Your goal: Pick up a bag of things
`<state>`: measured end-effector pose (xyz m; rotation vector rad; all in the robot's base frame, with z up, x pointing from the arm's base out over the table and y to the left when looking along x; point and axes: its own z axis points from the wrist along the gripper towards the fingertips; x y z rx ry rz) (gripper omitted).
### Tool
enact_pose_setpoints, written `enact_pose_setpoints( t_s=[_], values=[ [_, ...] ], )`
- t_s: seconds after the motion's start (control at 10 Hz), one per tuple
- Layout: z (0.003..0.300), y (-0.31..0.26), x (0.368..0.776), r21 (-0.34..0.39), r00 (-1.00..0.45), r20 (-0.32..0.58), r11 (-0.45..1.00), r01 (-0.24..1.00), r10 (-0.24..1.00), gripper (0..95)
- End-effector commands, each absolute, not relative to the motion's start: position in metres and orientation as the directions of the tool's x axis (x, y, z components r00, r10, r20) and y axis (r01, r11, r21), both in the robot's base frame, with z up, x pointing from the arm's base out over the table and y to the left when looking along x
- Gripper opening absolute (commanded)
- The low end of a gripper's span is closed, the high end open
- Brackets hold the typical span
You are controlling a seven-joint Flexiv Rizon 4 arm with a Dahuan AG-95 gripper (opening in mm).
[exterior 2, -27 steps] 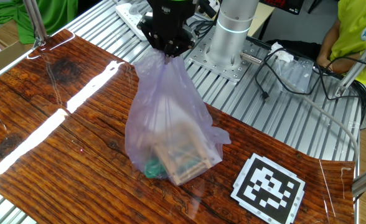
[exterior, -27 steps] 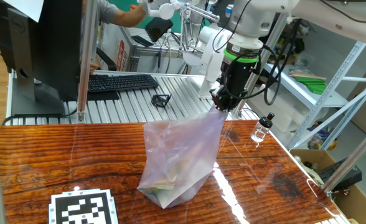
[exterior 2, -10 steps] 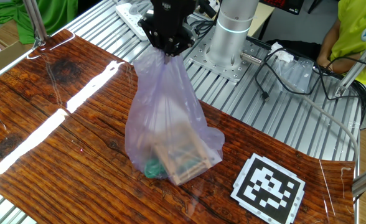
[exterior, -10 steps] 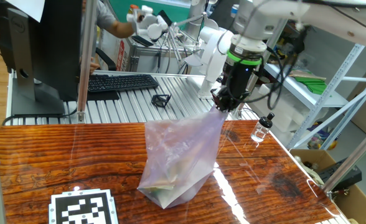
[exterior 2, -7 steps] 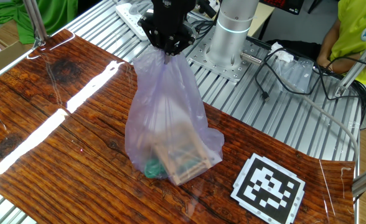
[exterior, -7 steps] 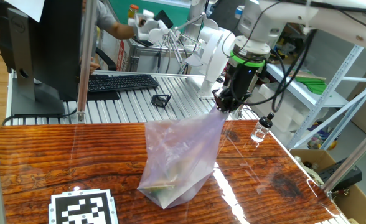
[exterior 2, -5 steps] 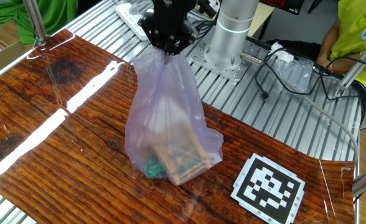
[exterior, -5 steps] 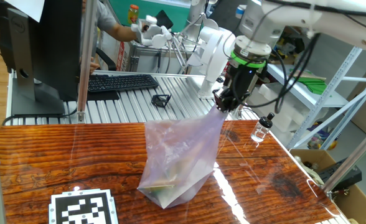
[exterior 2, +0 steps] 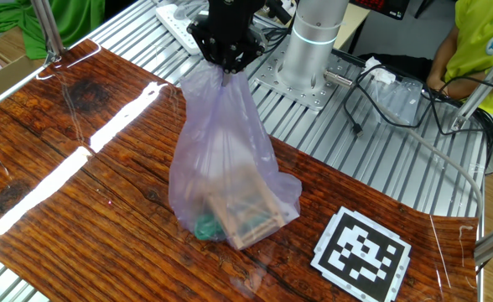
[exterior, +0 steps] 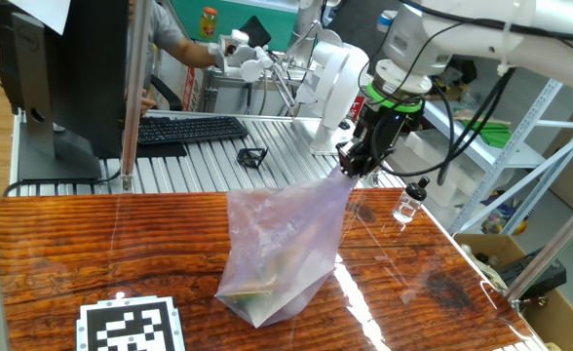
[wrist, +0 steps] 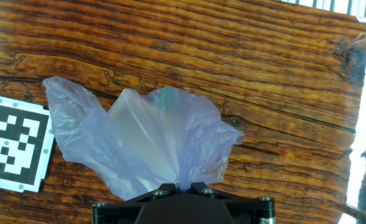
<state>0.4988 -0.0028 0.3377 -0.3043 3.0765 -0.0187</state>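
The pale-lilac plastic bag (exterior: 285,244) stands stretched upward on the wooden table, its bottom resting on the boards. My gripper (exterior: 351,166) is shut on the bag's gathered top corner, with the arm leaning in from the upper right. From the other side, the gripper (exterior 2: 227,69) pinches the neck of the bag (exterior 2: 225,159) directly above it. Through the plastic show the things: tan wooden blocks (exterior 2: 245,214) and a green piece (exterior 2: 204,226). In the hand view the bag (wrist: 152,140) fans out below the closed gripper (wrist: 183,186).
A small clear bottle with a black cap (exterior: 411,201) stands at the table's right. A printed marker sheet (exterior: 133,327) lies beside the bag, also marker sheet (exterior 2: 361,252). A keyboard (exterior: 189,128) and monitor sit behind. A metal post (exterior: 135,93) rises at the table's back edge.
The arm's upper part has swung to the right while the gripper keeps its pinch on the bag's top; the bag has barely shifted.
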Motion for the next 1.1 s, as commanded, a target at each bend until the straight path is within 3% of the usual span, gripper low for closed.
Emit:
enact_pose_setpoints(
  t_s=[0.1, 1.1],
  values=[
    [0.338, -0.003, 0.499, -0.008, -0.980, -0.055, 0.982, -0.190, -0.190, 0.0],
    [0.366, -0.008, 0.494, -0.017, -0.981, -0.039, 0.981, -0.191, -0.192, 0.0]
  ],
)
